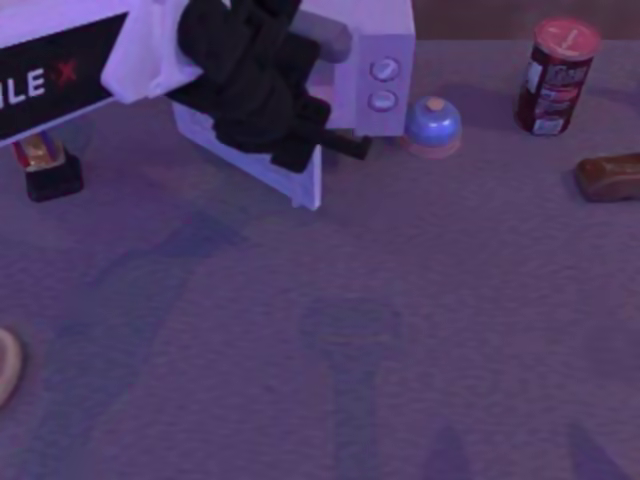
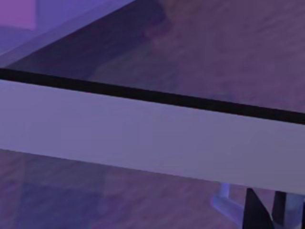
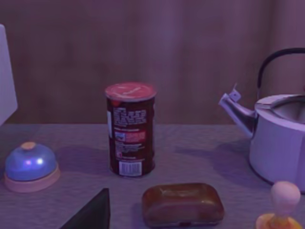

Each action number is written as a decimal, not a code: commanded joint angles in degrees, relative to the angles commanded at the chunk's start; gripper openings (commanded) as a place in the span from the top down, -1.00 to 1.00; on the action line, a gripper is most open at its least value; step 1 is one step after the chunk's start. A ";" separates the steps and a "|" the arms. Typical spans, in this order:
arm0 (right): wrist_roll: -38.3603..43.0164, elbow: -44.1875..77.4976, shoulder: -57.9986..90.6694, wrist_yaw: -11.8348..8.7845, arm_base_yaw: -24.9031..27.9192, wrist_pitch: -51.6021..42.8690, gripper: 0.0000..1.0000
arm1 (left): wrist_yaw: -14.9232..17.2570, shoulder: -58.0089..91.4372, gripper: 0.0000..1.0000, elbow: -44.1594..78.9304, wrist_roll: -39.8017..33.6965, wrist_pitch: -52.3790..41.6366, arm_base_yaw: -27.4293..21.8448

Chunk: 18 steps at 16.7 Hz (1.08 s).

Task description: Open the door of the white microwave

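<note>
The white microwave [image 1: 372, 35] stands at the table's far edge, its two knobs [image 1: 384, 84] on the right front strip. Its door [image 1: 250, 165] is swung out toward the table's middle, hinged at the left. My left arm reaches over it, and my left gripper [image 1: 342, 146] sits at the door's free edge. In the left wrist view the door [image 2: 143, 138] fills the middle as a pale band, and the left gripper's dark fingers show below it at the lower right. My right gripper is outside the top view; a dark part of it [image 3: 93, 214] shows in the right wrist view.
A blue bell [image 1: 433, 125] stands right beside the microwave. A red can [image 1: 556, 75] and a brown loaf [image 1: 608, 177] lie to the right, and a kettle [image 3: 281, 138] shows past them. A small bottle [image 1: 45, 165] stands at the left.
</note>
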 joint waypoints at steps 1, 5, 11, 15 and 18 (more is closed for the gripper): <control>0.00 0.00 0.00 0.00 0.00 0.00 -1.00 | 0.53 -0.56 1.00 -0.69 1.07 0.14 0.38; 0.00 0.00 0.00 0.00 0.00 0.00 -1.00 | 3.21 -3.32 1.00 -3.73 6.24 0.95 2.14; 0.00 0.00 0.00 0.00 0.00 0.00 -1.00 | 3.66 -3.64 1.00 -4.37 7.04 0.95 2.43; 0.00 0.00 0.00 0.00 0.00 0.00 -1.00 | 3.66 -3.64 1.00 -4.37 7.04 0.95 2.43; 0.00 0.00 0.00 0.00 0.00 0.00 -1.00 | 3.66 -3.64 1.00 -4.37 7.04 0.95 2.43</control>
